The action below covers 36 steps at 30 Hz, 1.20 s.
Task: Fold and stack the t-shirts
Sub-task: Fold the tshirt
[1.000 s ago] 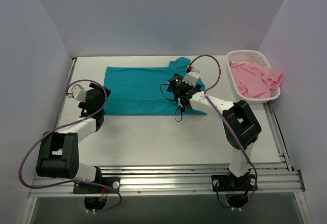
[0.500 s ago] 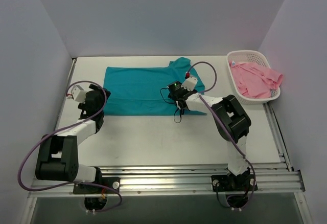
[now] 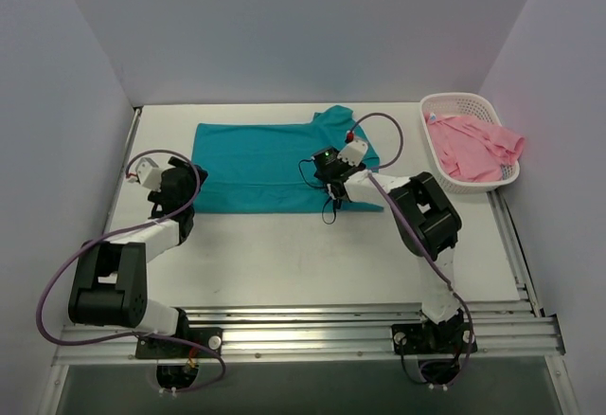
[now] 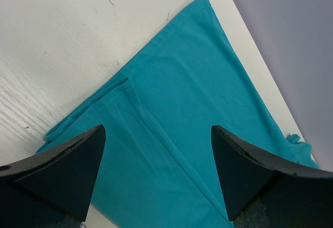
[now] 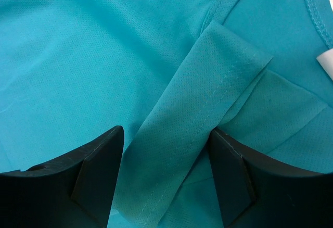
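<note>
The teal t-shirt (image 3: 256,164) lies flat at the back of the table, folded into a long band. My left gripper (image 3: 189,189) hovers over its left end, open, with flat cloth (image 4: 197,92) under the wide-apart fingers (image 4: 67,171). My right gripper (image 3: 327,171) is low over the shirt's right part near the collar. A folded sleeve strip (image 5: 208,87) runs between its jaws, which stand apart on either side of it, and the white neck label (image 5: 326,61) shows at the edge. The pink t-shirt (image 3: 473,145) lies crumpled in the basket.
The white lattice basket (image 3: 454,99) stands at the back right against the wall. Bare white table (image 4: 62,40) lies left of the teal shirt's corner. Walls close in the table on the left, back and right. Purple cables loop off both arms.
The right gripper has shifted a little left over the shirt and its jaws have narrowed around the sleeve strip. The left gripper has barely moved.
</note>
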Tool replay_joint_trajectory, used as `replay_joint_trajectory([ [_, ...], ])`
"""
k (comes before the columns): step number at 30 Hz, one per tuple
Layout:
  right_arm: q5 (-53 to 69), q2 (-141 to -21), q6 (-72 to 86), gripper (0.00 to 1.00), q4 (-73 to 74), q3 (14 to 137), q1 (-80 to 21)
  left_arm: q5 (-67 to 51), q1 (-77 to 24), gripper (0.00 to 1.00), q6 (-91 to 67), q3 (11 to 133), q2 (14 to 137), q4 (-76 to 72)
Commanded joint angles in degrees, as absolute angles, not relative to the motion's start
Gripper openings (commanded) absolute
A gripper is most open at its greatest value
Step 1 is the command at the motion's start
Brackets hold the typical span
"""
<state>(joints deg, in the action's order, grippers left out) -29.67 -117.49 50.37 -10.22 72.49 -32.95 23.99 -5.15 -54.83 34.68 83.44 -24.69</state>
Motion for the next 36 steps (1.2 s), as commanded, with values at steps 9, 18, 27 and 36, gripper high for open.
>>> replay_joint_trajectory([
  [9, -30.76, -123.92, 50.54, 0.61, -9.49, 83.22, -32.52, 22.76, -5.45, 0.9, -53.96, 35.42, 84.82, -29.36],
  [18, -31.47, -126.56, 48.52, 0.62, -7.82, 92.01, -32.43, 23.29, -5.54, 0.89, -53.53, 34.89, 84.72, -30.06],
  [27, -26.64, -137.19, 47.29, 0.69, -14.41, 104.31, -31.9, 23.03, -5.45, 0.88, -52.82, 35.33, 86.04, -31.29],
  [36, -25.66, -133.6, 40.62, 0.76, -20.03, 109.95, -29.27, 23.29, -5.36, 0.88, -51.07, 35.42, 80.96, -29.62],
])
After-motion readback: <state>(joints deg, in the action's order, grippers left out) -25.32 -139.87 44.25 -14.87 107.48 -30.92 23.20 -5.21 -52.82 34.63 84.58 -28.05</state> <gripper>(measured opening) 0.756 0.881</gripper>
